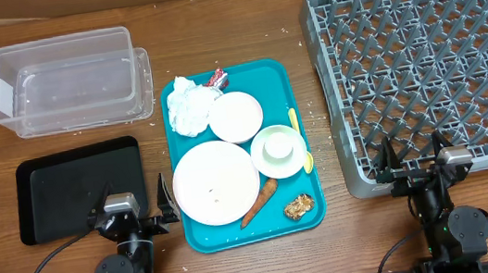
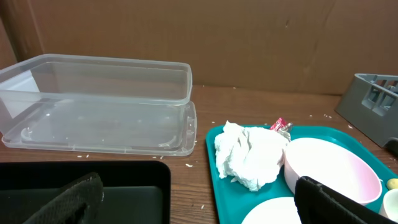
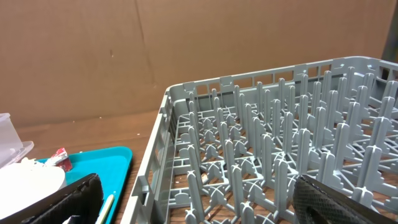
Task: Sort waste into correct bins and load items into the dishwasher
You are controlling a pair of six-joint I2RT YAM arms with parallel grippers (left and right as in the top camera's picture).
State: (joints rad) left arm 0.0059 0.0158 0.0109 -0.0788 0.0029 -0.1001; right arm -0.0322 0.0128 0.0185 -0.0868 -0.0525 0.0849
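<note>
Left hand [image 1: 135, 198]: 2 fingers spread wide, holding nothing, at near-right corner of black tray [image 1: 46, 193].
Right hand [image 1: 412, 158]: wide open, holding nothing, at near-left corner of rack [image 1: 414, 4].
Waste: napkins [image 1: 187, 106] and wrapper [image 1: 217, 78] far-left on teal tray [image 1: 288, 75]; carrot [image 1: 259, 202] and brown chunk [image 1: 298, 206] by its near rim.
Dishes: white plate [image 1: 215, 183] near-left on teal tray; pink bowl [image 1: 236, 116] behind it; white bowl [image 1: 278, 149] to the right; yellow spoon [image 1: 297, 130] along right rim.
Teal tray: mid tabletop [image 1: 229, 17], between black tray and rack.
Tub [image 1: 64, 79]: far left, behind black tray.
</note>
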